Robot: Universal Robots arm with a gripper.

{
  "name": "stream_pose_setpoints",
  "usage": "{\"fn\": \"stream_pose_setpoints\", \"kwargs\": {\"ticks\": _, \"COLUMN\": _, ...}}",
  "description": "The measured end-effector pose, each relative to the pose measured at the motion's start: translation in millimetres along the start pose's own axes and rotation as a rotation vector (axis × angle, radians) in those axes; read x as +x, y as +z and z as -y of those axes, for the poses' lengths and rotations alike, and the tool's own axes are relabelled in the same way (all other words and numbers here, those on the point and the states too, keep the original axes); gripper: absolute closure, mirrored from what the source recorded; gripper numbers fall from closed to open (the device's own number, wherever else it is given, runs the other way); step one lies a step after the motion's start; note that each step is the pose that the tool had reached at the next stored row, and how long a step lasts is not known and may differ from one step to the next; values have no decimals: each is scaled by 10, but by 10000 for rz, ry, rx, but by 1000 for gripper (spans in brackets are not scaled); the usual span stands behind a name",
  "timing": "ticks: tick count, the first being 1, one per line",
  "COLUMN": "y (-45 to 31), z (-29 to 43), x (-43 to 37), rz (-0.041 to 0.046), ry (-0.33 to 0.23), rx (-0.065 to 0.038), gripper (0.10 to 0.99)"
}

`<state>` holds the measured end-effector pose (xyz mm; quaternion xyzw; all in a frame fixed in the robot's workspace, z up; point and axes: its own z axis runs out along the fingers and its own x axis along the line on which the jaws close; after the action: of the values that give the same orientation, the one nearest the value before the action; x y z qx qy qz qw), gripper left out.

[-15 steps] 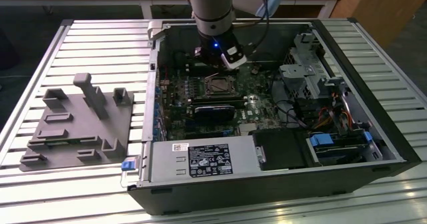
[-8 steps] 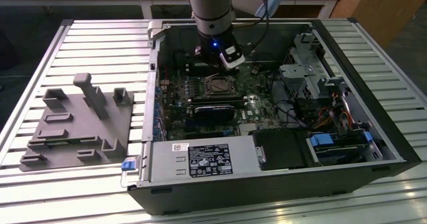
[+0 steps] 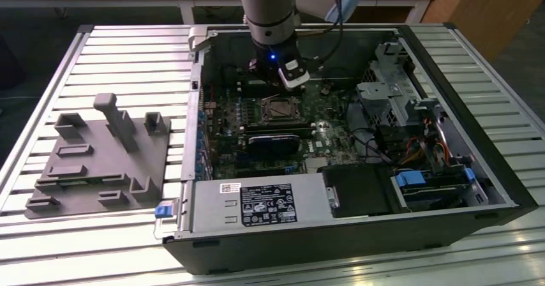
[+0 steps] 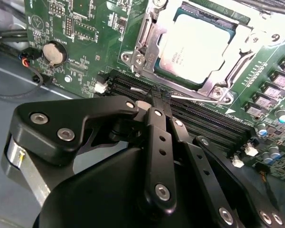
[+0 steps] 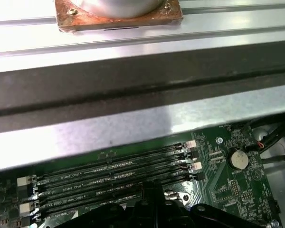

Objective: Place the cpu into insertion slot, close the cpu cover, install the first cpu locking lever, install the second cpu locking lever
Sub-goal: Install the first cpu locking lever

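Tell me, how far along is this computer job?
Done: the cpu is seated, with the cover down over it. In hand: the gripper, shut, is at a thin lever beside the cover. Left: locking the levers; the one at the gripper is still up, and I can't tell if the other is latched.

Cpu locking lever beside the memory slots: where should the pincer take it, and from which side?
Best grip the locking lever mid-rod, from above the board, pinching across it. It stands raised at an angle, its free end over the memory slots, so its top looks open.
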<state>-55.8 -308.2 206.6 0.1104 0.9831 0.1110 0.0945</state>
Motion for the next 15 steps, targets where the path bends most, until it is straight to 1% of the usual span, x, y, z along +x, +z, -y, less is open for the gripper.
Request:
{"fn": "stream_pose_setpoints", "kwargs": {"ticks": 8, "y": 21, "z": -33, "x": 34, "rz": 86, "ry": 339, "rx": 54, "gripper": 980}}
{"fn": "stream_pose_setpoints", "kwargs": {"ticks": 15, "y": 35, "z": -30, "x": 40, "rz": 211, "ry": 839, "rx": 140, "gripper": 980}}
